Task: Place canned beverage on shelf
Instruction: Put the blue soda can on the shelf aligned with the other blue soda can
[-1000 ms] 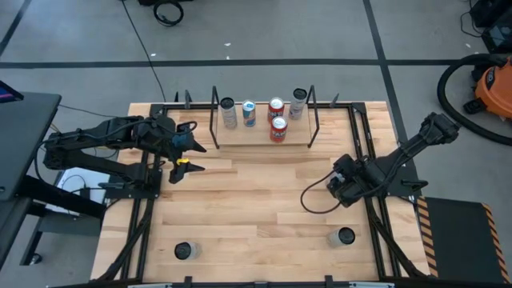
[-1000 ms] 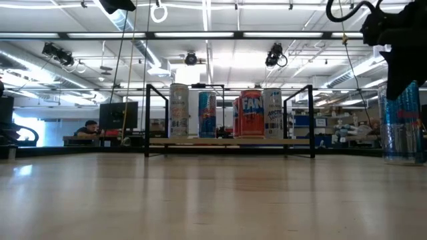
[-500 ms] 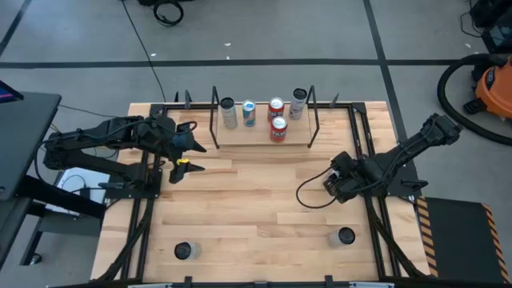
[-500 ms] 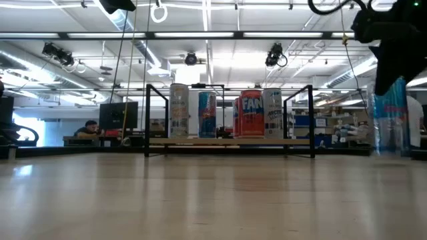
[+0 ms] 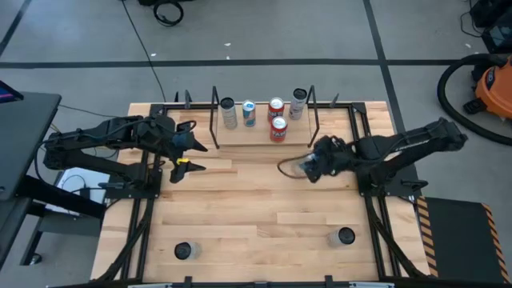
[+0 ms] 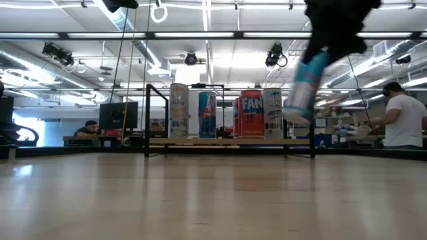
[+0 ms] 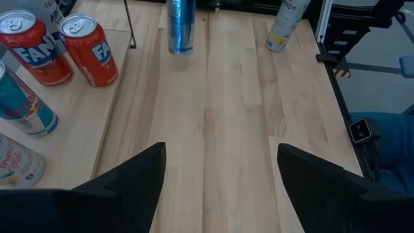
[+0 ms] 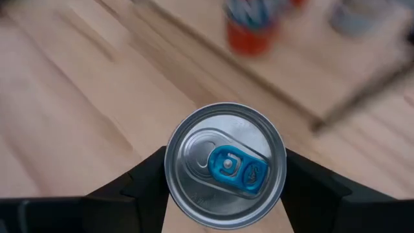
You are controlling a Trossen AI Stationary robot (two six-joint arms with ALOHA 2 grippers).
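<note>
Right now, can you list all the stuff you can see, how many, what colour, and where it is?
Shelf: one, light wood with black rod uprights, at the table's far edge.
Cans on the shelf: five; two orange Fanta cans, one blue-and-silver, two pale silver.
Held can: one, blue and silver, lifted off the table near the shelf's right end.
Cans near the front edge: two, dark-topped, one left, one right.
Table: one, light wood.
People: three; two far back in the room, one in blue close by the table's edge.
Left gripper: dark, open, holding nothing, at the table's left.
Right gripper: dark, shut on the held can.
</note>
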